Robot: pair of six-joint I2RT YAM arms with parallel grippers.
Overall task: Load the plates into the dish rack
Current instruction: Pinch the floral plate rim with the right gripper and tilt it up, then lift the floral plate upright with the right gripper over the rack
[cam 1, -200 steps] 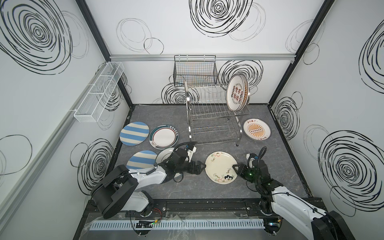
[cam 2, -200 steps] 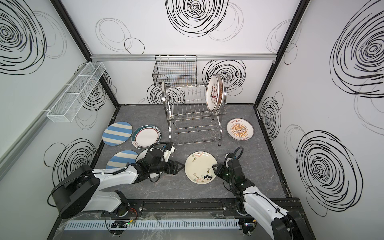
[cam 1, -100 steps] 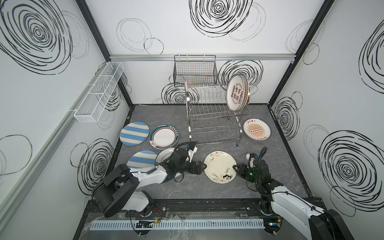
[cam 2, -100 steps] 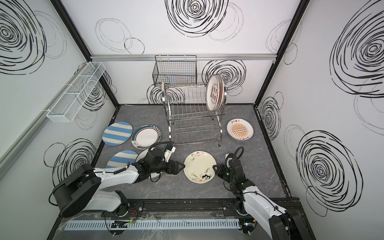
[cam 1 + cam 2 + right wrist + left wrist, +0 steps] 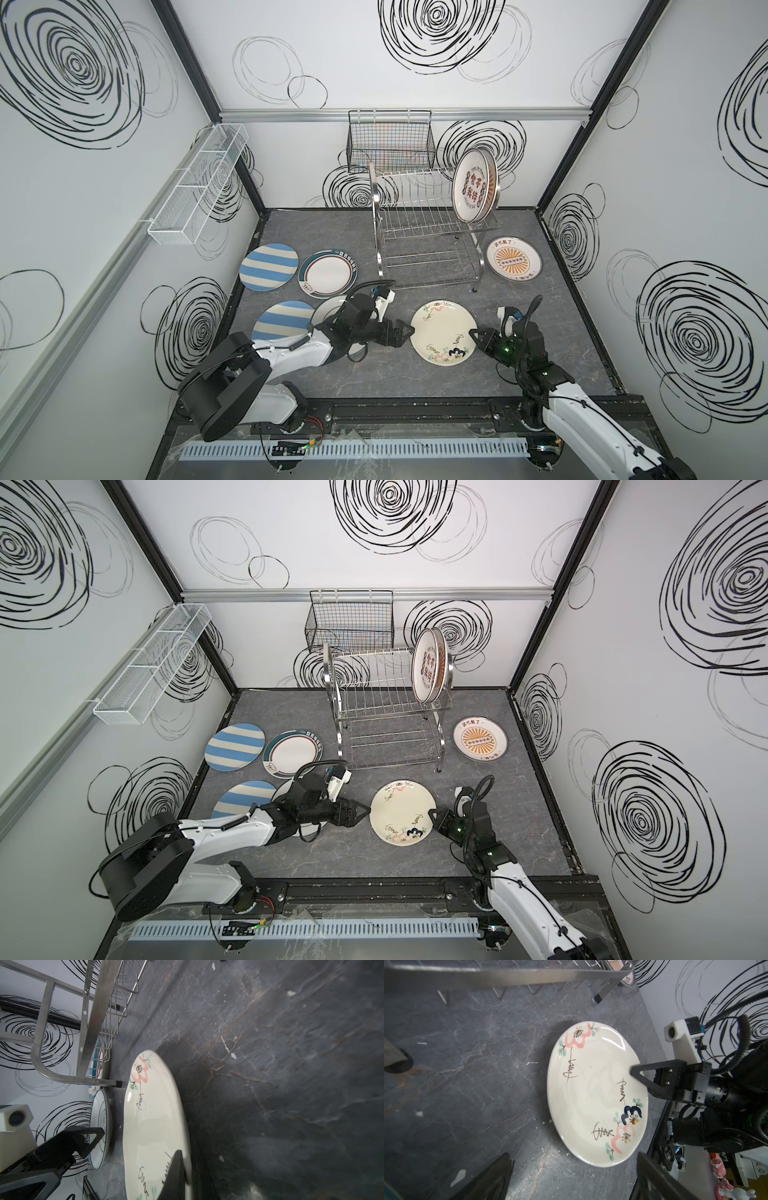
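A cream plate with pink and blue flowers (image 5: 442, 332) (image 5: 401, 812) lies on the dark floor in front of the dish rack (image 5: 419, 232). My right gripper (image 5: 473, 333) (image 5: 187, 1167) is shut on its right rim, with one dark finger (image 5: 176, 1167) lying over the plate's face (image 5: 153, 1122). My left gripper (image 5: 409, 332) (image 5: 573, 1154) stands open at the plate's left edge, apart from it (image 5: 596, 1093). Two plates (image 5: 473, 185) stand upright in the rack's upper tier at its right end.
Flat on the floor lie two striped plates (image 5: 269, 272) (image 5: 282, 326), a green-rimmed plate (image 5: 328, 274), a white plate (image 5: 328, 309) partly under my left arm, and a sunburst plate (image 5: 514, 260). A black wire basket (image 5: 390, 141) and a white mesh basket (image 5: 199, 187) hang on the walls.
My right gripper's jaws have closed onto the floral plate's right rim. The left arm and the plate have barely moved.
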